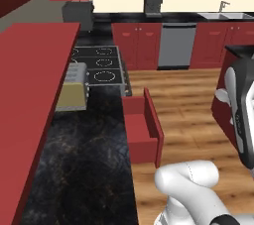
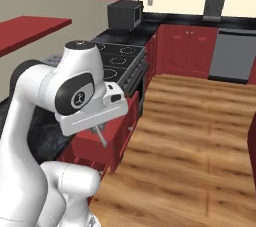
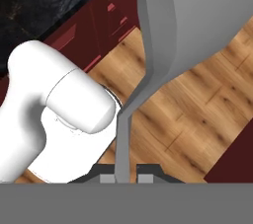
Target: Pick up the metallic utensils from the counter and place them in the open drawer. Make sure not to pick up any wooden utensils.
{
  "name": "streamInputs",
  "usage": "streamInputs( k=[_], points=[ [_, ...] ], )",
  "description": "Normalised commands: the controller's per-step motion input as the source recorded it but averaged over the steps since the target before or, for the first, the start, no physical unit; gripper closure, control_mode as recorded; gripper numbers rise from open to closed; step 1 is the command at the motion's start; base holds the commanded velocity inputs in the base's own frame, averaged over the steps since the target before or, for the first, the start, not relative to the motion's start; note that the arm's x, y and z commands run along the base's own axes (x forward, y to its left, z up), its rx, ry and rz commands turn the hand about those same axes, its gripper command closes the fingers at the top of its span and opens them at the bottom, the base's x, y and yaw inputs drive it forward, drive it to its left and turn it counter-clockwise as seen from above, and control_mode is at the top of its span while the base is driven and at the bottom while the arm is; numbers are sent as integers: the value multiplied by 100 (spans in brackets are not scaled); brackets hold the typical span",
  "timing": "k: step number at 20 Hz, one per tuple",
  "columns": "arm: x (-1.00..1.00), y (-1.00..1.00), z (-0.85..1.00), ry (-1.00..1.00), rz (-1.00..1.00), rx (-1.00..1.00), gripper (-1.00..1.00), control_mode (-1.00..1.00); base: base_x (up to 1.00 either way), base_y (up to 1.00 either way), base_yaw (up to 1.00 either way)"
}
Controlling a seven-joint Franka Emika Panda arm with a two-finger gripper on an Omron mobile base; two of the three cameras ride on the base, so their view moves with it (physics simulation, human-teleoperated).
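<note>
Black marbled counter [image 1: 84, 169] runs along the left, one toaster [image 1: 72, 87] and one cooktop [image 1: 96, 63] further back on it. One open drawer [image 1: 141, 130] juts out over the wood floor [image 1: 188, 115], nothing visibly blocking it. Gripper [image 3: 123, 176] pinched narrow on one grey metallic utensil [image 3: 163, 45]; handle clamped between fingertips [image 3: 107, 178], broad end sticking out past the claw above the floor, near the drawer.

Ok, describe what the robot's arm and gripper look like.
The arm is glossy white, built of fat rounded tube segments. A dark round joint cap on it bears a small white circular mark. The hand is a flat, boxy white block. The gripper has two small fingers, dark with pale grey faces. No loose cables are visible.
</note>
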Motion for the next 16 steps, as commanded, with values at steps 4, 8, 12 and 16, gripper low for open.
streamInputs(
  k=[4, 8, 12, 16],
  points=[
    [0, 0, 0, 0, 0, 0, 100, 100, 0, 30, 23],
    [0, 0, 0, 0, 0, 0, 100, 100, 7, 15, 48],
    [0, 0, 0, 0, 0, 0, 100, 100, 9, 0, 45],
    [0, 0, 0, 0, 0, 0, 100, 100, 13, 2, 44]
  ],
)
